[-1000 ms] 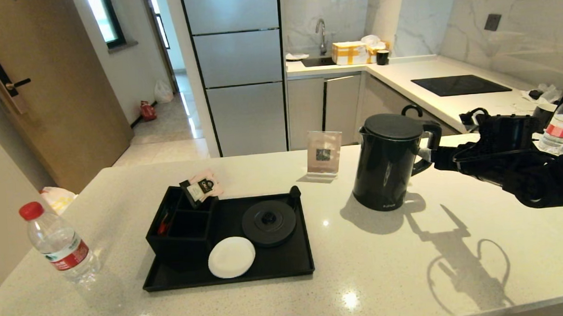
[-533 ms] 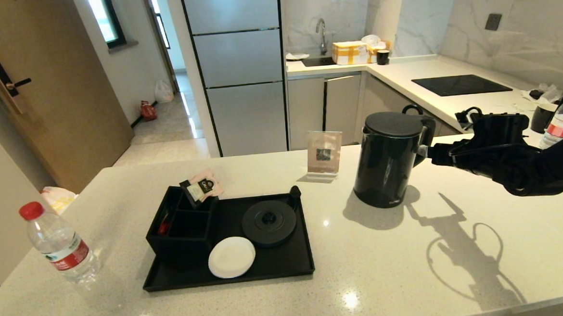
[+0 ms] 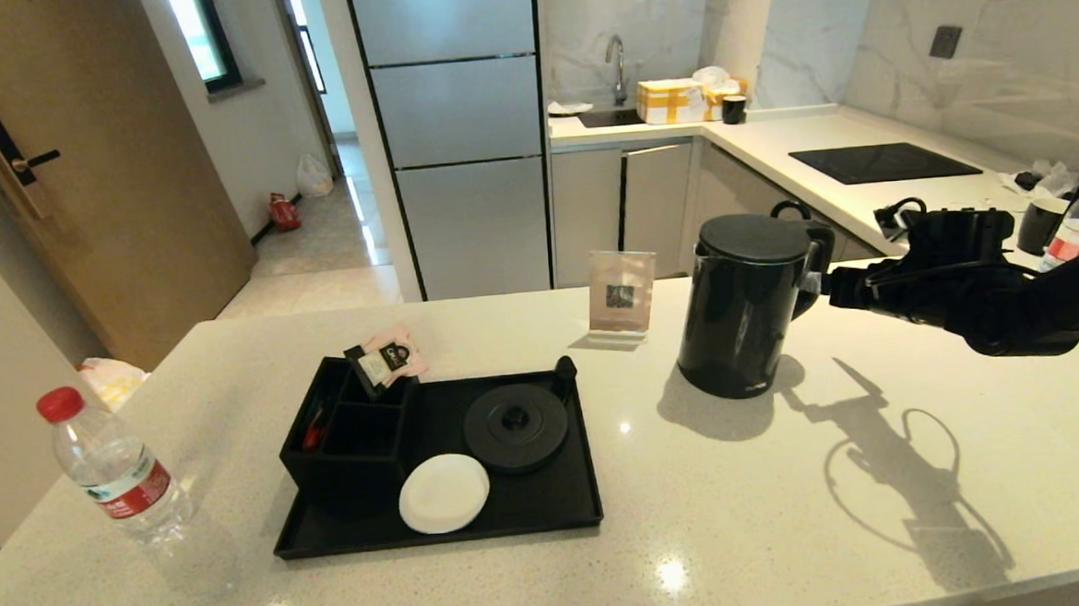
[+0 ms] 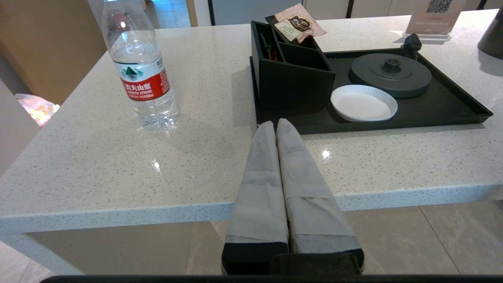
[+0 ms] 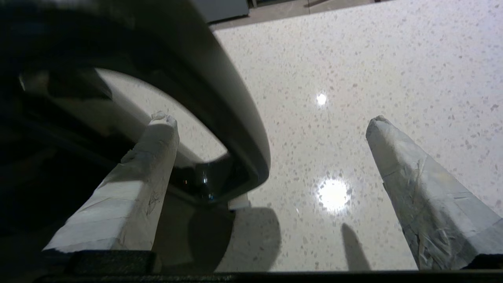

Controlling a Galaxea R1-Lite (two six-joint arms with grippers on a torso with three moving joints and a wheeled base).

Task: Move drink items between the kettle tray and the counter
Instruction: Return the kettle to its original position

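The tall black kettle stands upright on the beige counter, to the right of the kettle tray. My right gripper is open at the kettle's handle; the loop passes between the spread fingers without being clamped. The tray carries the round kettle base, a white disc and the divided box. A water bottle with a red cap stands on the counter left of the tray. My left gripper is shut and empty, low at the counter's front edge.
A small card stand is behind the tray, left of the kettle. Sachets stick out of the divided box. A second bottle and a black mug stand at the far right. The black hob lies on the back counter.
My right arm has moved slightly forward. The kettle shifted a little away from me and now stands still.
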